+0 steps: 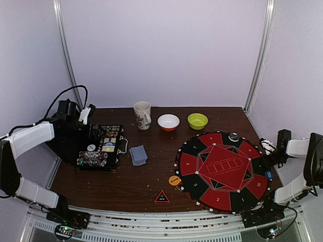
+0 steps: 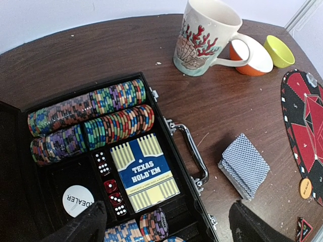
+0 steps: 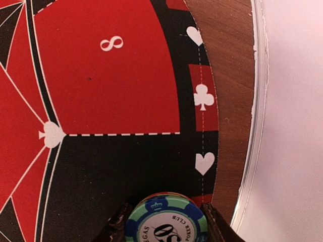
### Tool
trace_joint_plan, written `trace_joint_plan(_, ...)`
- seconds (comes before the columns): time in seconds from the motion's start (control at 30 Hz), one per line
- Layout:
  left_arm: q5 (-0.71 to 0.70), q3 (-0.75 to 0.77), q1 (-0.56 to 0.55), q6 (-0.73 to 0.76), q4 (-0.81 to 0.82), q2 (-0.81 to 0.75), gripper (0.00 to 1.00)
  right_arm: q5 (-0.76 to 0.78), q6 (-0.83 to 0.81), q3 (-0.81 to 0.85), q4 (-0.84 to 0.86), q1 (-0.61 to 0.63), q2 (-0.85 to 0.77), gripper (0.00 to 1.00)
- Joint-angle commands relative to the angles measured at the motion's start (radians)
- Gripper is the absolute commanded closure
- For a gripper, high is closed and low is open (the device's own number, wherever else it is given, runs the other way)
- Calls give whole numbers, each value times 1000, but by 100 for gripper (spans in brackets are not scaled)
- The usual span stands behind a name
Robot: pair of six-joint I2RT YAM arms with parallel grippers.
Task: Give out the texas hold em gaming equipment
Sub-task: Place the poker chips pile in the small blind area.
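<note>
The open black case [image 2: 199, 166] holds rows of poker chips [image 2: 108, 113], a Texas Hold'em card box [image 2: 144, 171], dice and a white dealer disc [image 2: 75, 199]. My left gripper [image 2: 164, 229] is open and empty above the case's near part [image 1: 95, 132]. A blue-grey-backed card deck [image 2: 245, 164] lies right of the case [image 1: 138, 155]. The round red-and-black mat [image 1: 222, 171] carries a black-and-white disc [image 1: 233, 136] and a blue disc [image 1: 268, 174]. An orange disc [image 1: 174, 180] and the black triangular marker [image 1: 162, 197] lie left of it. My right gripper [image 3: 166, 224] is shut on a green-blue poker chip [image 3: 166, 219] over the mat's right edge [image 1: 266, 147].
A cream mug [image 1: 143, 115], a white bowl [image 1: 168, 121] and a green bowl [image 1: 197, 120] stand in a row at the back. The table's right edge and a pale wall [image 3: 282, 126] lie close beside the right gripper.
</note>
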Motion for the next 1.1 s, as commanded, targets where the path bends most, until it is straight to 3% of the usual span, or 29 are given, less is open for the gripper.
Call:
trace_joint_plan(0.0,-10,1,12,18,19,1,13,-15,-5,-29,-49,0,18,66)
trace_joint_plan(0.1,-11,-1,12,18,22,-5,13,8,-13,-50,-40,0,4,57)
trace_joint_plan(0.43,-14,0,15,19,22,-10,13,9,-33,-58,-36,0,-5,40)
trace_joint_plan(0.53,-13,-1,16,23,22,-12,13,-16,-41,-48,-37,0,-16,28)
trace_joint_plan(0.63,-5,-4,17,23,34,-19,13,-110,-22,-13,-31,0,-33,2)
trace_joint_plan(0.83,27,-19,16,32,80,-39,13,-206,89,88,27,52,-46,0)
trace_joint_plan(0.97,29,-32,16,31,94,-50,13,-172,166,176,61,211,-47,0)
trace_joint_plan(1.07,-16,13,15,1,16,-30,14,-150,231,260,87,323,-50,0)
